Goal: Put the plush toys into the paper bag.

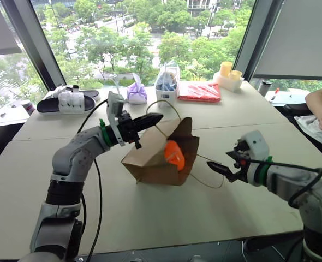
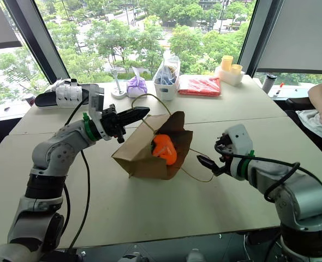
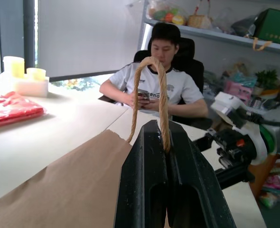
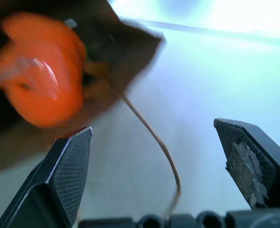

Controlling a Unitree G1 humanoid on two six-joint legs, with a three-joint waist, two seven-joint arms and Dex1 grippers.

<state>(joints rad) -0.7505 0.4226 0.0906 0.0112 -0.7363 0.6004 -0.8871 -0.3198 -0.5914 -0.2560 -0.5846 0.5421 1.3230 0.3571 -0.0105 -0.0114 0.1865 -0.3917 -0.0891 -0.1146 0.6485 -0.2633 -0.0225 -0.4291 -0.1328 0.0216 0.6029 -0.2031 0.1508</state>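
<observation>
Left gripper point(image 1: 150, 119) clenched on paper bag point(image 1: 150, 158) cord handle point(image 3: 152, 90); orange plush toy point(image 1: 174, 154) in mouth; right gripper point(image 1: 218, 168) released at 3 o'clock.

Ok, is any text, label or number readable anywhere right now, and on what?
Nothing reads for certain.
Print on the white shirt of the seated person: partly behind the cord handle, too blurred to read.
Mark on the green box: too small to read.
Paper bag: plain, no print showing.

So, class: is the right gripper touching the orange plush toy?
Apart. The left eye view shows bare table between the open right gripper and the orange plush toy.
</observation>
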